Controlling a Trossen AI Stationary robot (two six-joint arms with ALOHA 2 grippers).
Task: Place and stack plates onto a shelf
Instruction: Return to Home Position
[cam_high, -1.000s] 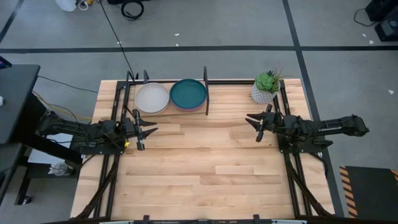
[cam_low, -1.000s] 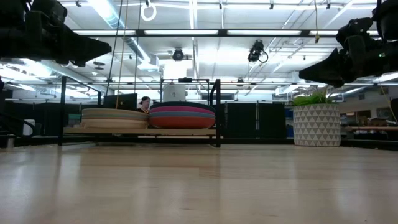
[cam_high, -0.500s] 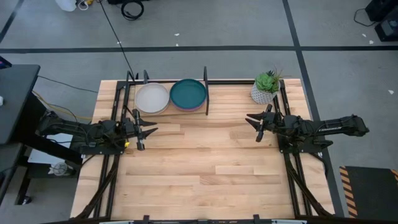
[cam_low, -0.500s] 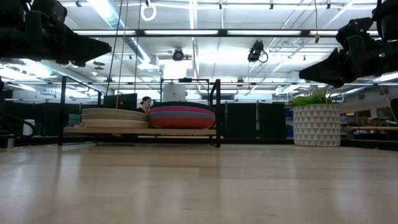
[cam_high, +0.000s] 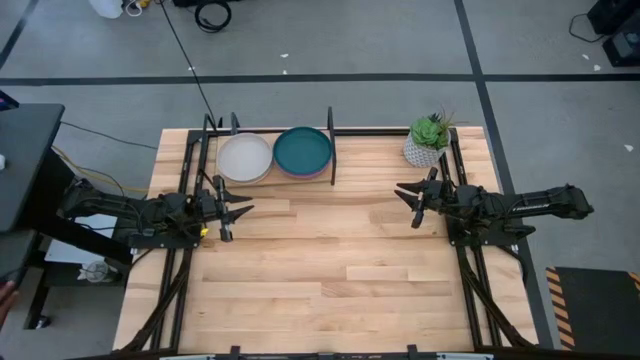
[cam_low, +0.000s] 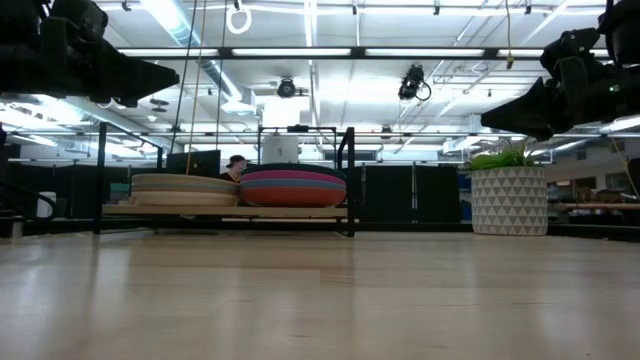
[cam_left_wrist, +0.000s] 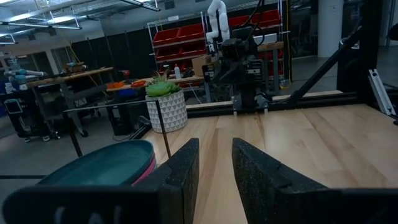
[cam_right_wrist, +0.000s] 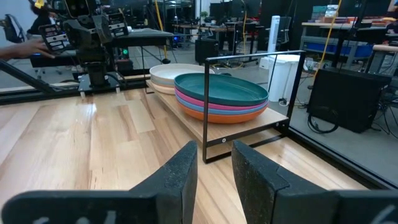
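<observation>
Plates (cam_right_wrist: 217, 102): all lie in two stacks, side by side on the shelf (cam_low: 225, 210) at the far edge of the table (cam_high: 340, 270).
Right-hand stack: dark teal plate (cam_high: 302, 150) on top, then pink, blue and rust-orange at the bottom.
Left-hand stack: cream-white plate (cam_high: 245, 157) on top; the ones under it cannot be told apart.
Left gripper (cam_left_wrist: 214, 152): raised over the table's left side, in front of the shelf and apart from it. It points across the table. Its fingers are parted by a narrow gap with nothing between them.
Right gripper (cam_right_wrist: 213, 155): raised over the table's right side and facing the left one. Its fingers are likewise a little apart and hold nothing.
Potted plant (cam_high: 428, 140): stands at the far right of the table, near the right gripper and apart from the shelf.
</observation>
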